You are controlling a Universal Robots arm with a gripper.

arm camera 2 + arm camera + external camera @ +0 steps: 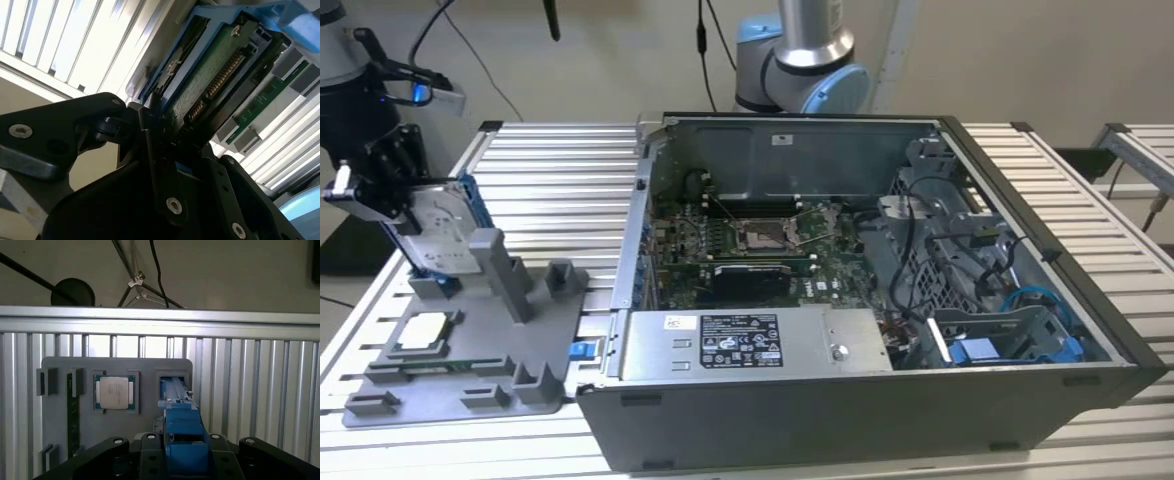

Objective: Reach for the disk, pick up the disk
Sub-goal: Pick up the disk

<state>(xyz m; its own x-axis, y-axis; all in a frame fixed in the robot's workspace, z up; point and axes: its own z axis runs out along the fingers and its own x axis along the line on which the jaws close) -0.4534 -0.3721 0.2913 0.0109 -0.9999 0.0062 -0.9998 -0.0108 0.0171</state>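
The disk (438,226) is a silver drive in a blue frame, standing tilted on edge over the tall slot of the grey fixture (470,372) at the exterior view's left. Its lower end sits at the slot; whether it rests there I cannot tell. My gripper (390,192) is shut on the disk's upper end. In the second wrist view the disk's green circuit board (210,80) runs away from the black fingers (150,131) clamped on its edge. In the first wrist view the blue frame (185,435) sits between the finger mounts, above the fixture slot (172,382).
A small square silver chip (424,333) (116,392) lies in a fixture pocket beside the slot, with a green memory stick (73,415) further along. An open computer case (854,300) stands to the exterior view's right. A second arm's base (801,60) rises behind it.
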